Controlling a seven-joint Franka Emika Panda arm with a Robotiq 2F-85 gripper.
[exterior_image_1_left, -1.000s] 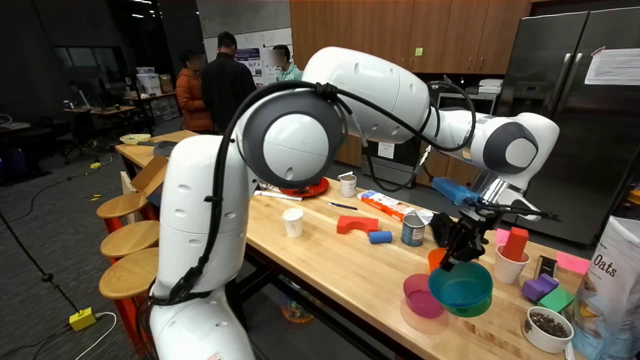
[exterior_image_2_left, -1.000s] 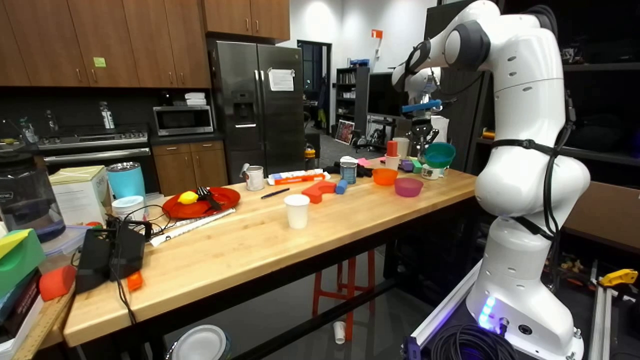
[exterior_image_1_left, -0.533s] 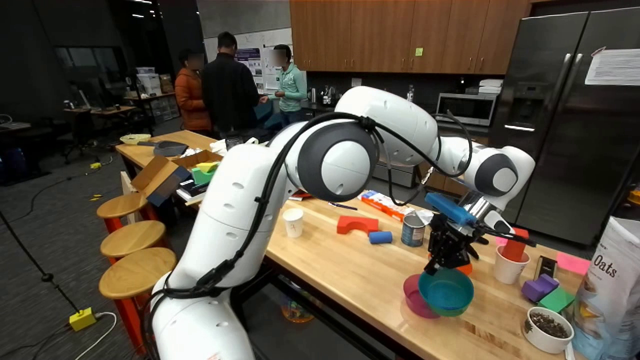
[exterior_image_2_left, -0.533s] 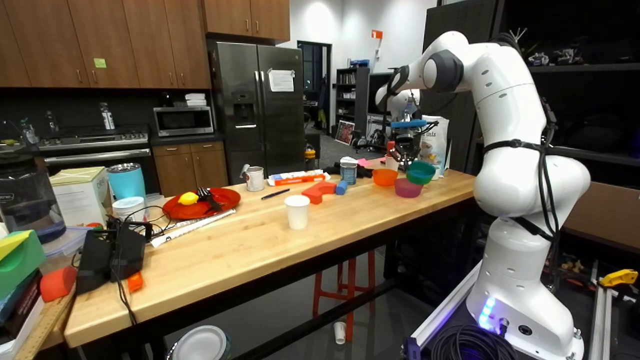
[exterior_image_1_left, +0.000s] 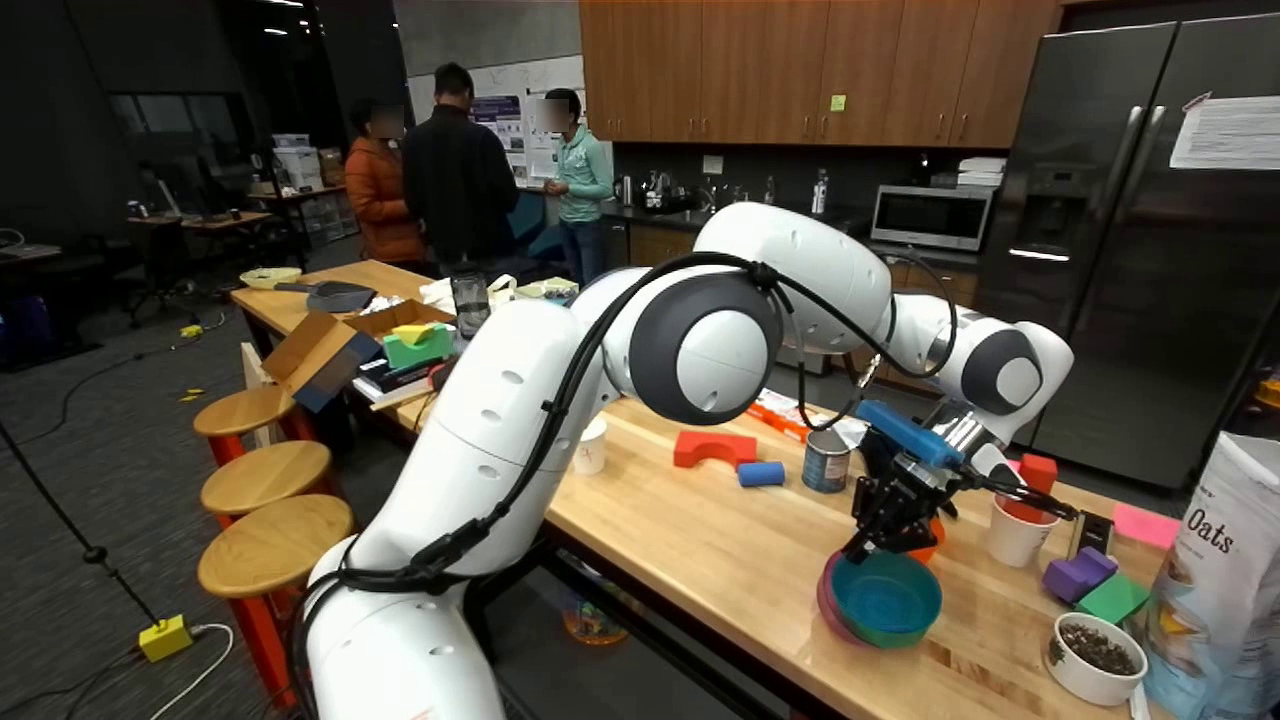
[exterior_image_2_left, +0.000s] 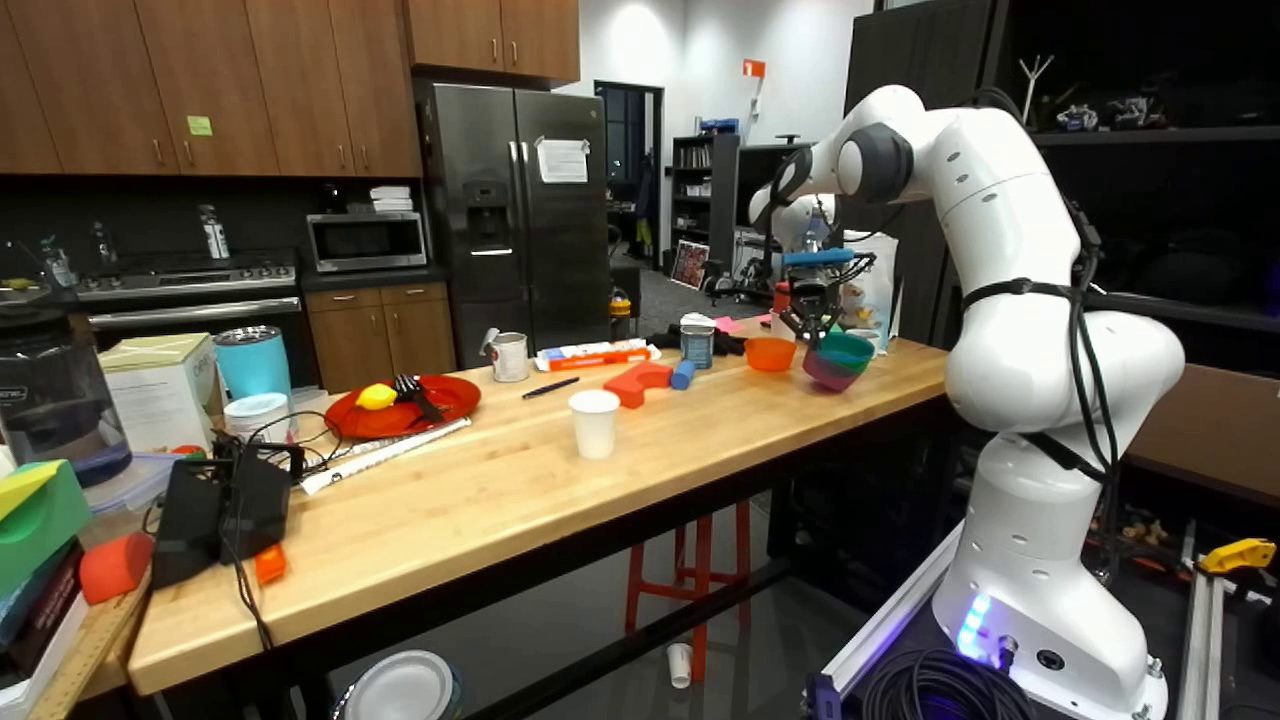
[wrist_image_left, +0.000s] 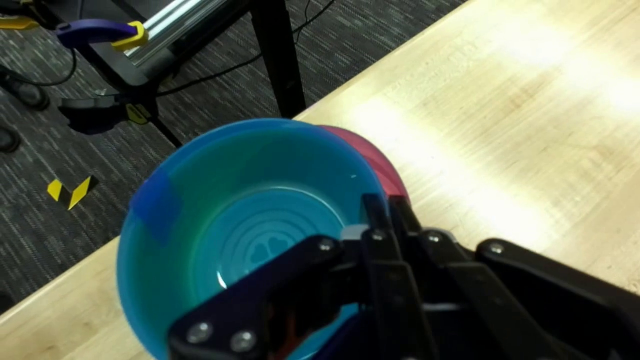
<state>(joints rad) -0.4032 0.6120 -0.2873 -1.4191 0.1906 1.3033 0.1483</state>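
My gripper (wrist_image_left: 386, 200) is shut on the near rim of a translucent blue-green bowl (wrist_image_left: 270, 220); the rim's edge runs between the two fingertips. Whether this is a single bowl or two nested ones I cannot tell. In both exterior views the blue-green bowl (exterior_image_1_left: 890, 590) hangs tilted from the gripper (exterior_image_1_left: 858, 552), low over the table. A pink bowl (exterior_image_2_left: 828, 374) sits beneath and against it, looking tipped; mostly it is hidden, with only a pink strip (wrist_image_left: 372, 150) of its rim showing in the wrist view. An orange bowl (exterior_image_2_left: 770, 353) stands just behind the gripper.
Near the bowls stand a paper cup (exterior_image_1_left: 1015, 540) with a red block, a grey tin (exterior_image_1_left: 826, 462), a white bowl (exterior_image_1_left: 1097, 680) of dark bits and an oats bag (exterior_image_1_left: 1215, 570). A red arch (exterior_image_1_left: 714, 449) and a blue cylinder (exterior_image_1_left: 761, 474) lie farther along. The table's edge is close.
The arm has come down with the blue-green bowl, which moved over and onto the pink bowl. The pink bowl has shifted slightly and tipped. The grip has stayed the same.
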